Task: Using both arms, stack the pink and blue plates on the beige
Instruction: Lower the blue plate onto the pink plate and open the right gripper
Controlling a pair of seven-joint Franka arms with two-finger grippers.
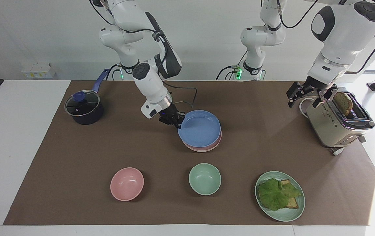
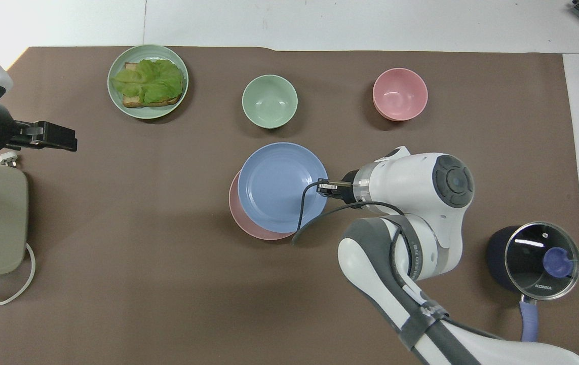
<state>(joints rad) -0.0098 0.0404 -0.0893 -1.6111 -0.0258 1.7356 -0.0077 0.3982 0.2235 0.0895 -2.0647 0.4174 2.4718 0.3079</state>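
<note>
My right gripper (image 1: 177,124) is shut on the rim of the blue plate (image 1: 202,129), on the side toward the right arm's end of the table. The blue plate (image 2: 276,185) sits over the pink plate (image 1: 204,148), shifted a little, so only a pink crescent (image 2: 247,225) shows. I cannot tell whether the two plates touch. The beige plate is hidden. My left gripper (image 1: 306,97) hangs open beside the toaster with nothing between its fingers; it also shows as the left gripper (image 2: 69,138) in the overhead view.
A cream toaster (image 1: 335,126) with bread stands at the left arm's end. A lidded dark pot (image 1: 83,109) stands at the right arm's end. Farther from the robots are a pink bowl (image 1: 127,183), a green bowl (image 1: 204,179) and a green plate (image 1: 289,214) with lettuce toast.
</note>
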